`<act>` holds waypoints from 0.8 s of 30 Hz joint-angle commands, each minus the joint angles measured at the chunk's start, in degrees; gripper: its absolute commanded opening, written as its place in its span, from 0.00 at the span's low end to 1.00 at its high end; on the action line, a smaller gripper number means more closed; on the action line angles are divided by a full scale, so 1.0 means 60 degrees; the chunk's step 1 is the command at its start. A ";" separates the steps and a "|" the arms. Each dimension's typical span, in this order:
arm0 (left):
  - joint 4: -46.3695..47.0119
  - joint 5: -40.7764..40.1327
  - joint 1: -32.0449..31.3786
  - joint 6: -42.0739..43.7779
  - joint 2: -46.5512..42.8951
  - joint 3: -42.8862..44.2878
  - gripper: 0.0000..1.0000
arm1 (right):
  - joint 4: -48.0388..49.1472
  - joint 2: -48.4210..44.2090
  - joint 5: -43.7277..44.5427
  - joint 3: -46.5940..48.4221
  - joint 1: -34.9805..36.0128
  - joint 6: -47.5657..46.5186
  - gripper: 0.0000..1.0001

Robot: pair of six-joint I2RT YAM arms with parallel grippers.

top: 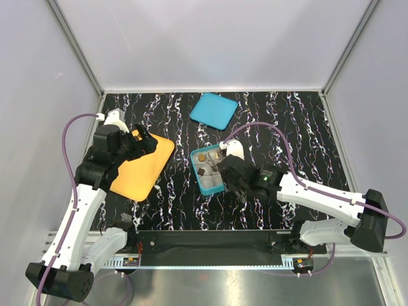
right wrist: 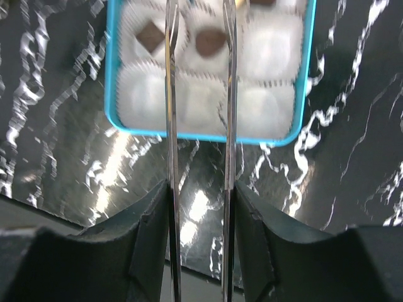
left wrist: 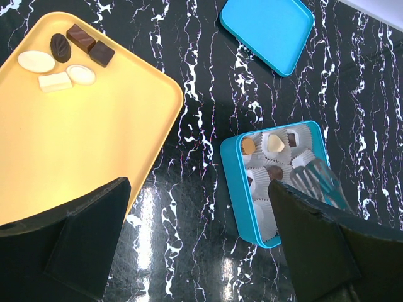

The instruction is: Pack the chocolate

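Note:
Several chocolates point(left wrist: 63, 56), dark and pale, lie at the far corner of a yellow tray point(left wrist: 94, 138). A blue box point(left wrist: 234, 182) lined with white paper cups holds a few chocolates point(left wrist: 275, 143). In the right wrist view a dark square piece point(right wrist: 150, 38) and a round brown piece point(right wrist: 210, 41) sit in cups. My right gripper point(right wrist: 200, 189) is shut on metal tongs point(right wrist: 171, 113), whose tips hang open over the box point(right wrist: 112, 75). My left gripper point(left wrist: 198, 195) is open and empty above the yellow tray.
The box's blue lid point(top: 213, 110) lies flat at the back of the black marbled table. The yellow tray point(top: 143, 169) is at the left and the box point(top: 199, 182) in the middle. White walls close off three sides.

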 commanded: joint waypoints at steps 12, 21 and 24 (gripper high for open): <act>-0.0385 -0.0463 0.0050 0.0380 0.0140 0.1854 0.99 | 0.3686 0.3687 -0.0953 0.3098 -0.0075 -0.3044 0.49; -0.1059 -0.0904 0.0065 0.0131 0.0668 0.2808 0.99 | 0.5387 0.6501 -0.2476 0.4988 -0.0193 -0.4186 0.50; -0.1366 -0.0993 0.0109 -0.0030 0.0932 0.3145 0.99 | 0.5592 0.7204 -0.2798 0.5559 -0.0193 -0.4553 0.50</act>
